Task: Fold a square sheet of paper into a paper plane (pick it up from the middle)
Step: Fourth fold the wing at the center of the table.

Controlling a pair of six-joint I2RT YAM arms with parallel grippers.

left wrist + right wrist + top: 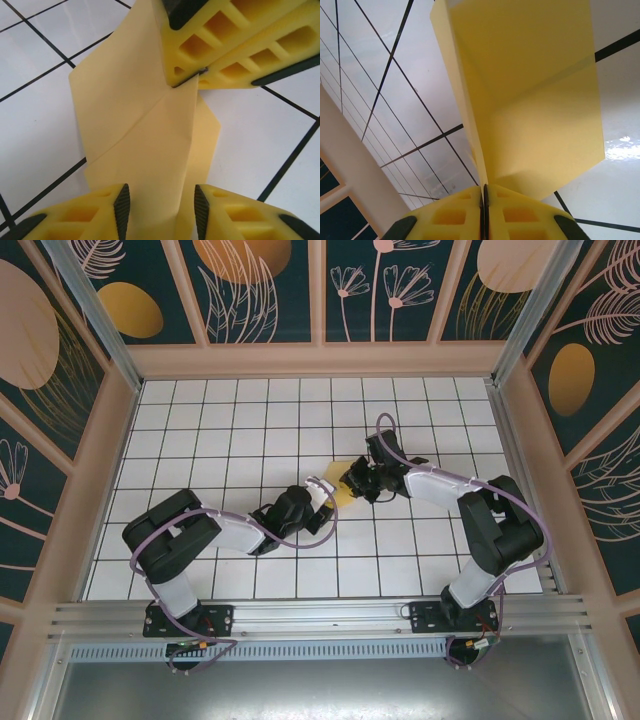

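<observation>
The square sheet of paper (343,493) is yellow and creased into overlapping flaps, and it sits mid-table between the two grippers. Whether it has the paper plane's dart form I cannot tell. My right gripper (484,192) is shut on one edge of the sheet (530,90), which stands up from its jaws. In the left wrist view that right gripper (187,76) pinches the paper's far end. My left gripper (160,210) is open, and a folded strip of the paper (145,130) runs between its dark pads (122,207) without being pinched. From above, the left gripper (322,497) and right gripper (357,480) nearly meet.
The white tiled table (230,430) with black grid lines spreads all round the paper. Beige-framed, patterned dark teal walls (100,470) border it left, right and behind. An aluminium rail (320,618) carries both arm bases at the near edge.
</observation>
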